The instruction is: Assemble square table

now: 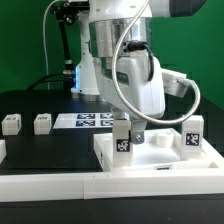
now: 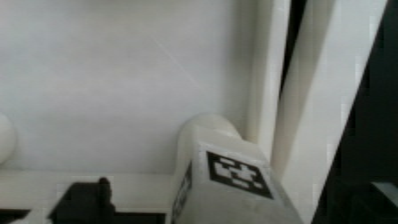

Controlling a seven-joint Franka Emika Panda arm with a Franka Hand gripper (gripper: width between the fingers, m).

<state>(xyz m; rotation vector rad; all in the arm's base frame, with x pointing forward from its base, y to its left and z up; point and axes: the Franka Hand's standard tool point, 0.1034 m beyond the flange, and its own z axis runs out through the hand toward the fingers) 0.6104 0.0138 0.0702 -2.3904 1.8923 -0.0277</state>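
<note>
The square table's white slab (image 1: 160, 162) lies at the front of the exterior view's right, on the black worktop. A short white leg post (image 1: 122, 142) with a tag stands upright at the slab's near left corner. A second tagged post (image 1: 192, 135) stands at its right corner. My gripper (image 1: 127, 131) hangs straight over the left post, open, with a finger on each side. In the wrist view that post (image 2: 228, 170) stands between my gripper's (image 2: 231, 205) dark fingers (image 2: 82, 200) with a gap showing beside it; the slab (image 2: 125, 90) fills the background.
Two loose white leg posts (image 1: 12, 123) (image 1: 42, 122) lie on the black worktop at the exterior view's left. The marker board (image 1: 92, 120) lies flat behind the slab. The arm's white base (image 1: 90, 70) stands at the back.
</note>
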